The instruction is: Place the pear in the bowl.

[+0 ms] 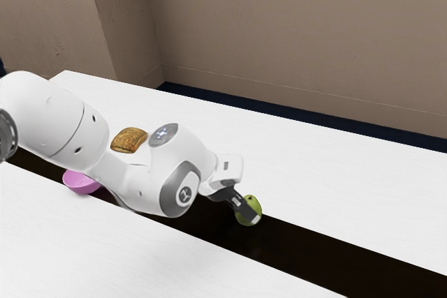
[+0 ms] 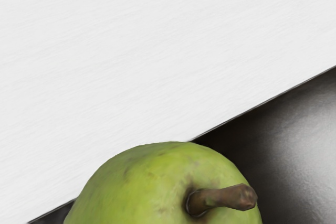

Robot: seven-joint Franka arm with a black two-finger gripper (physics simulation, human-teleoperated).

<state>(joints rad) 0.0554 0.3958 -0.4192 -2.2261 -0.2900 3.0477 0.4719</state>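
The black gripper reaches down over the green pear in the exterior view and covers part of it; whether it holds the pear is hidden. The pear is at the dark strip between two white surfaces. At the wrist view's lower edge the pear looms large, its brown stem showing, just under my hand. A pink bowl sits toward the exterior view's left, partly hidden behind the arm.
A brown, bread-like item lies on the white table, behind the arm. The dark strip runs lengthwise between the white surfaces. A beige wall stands beyond.
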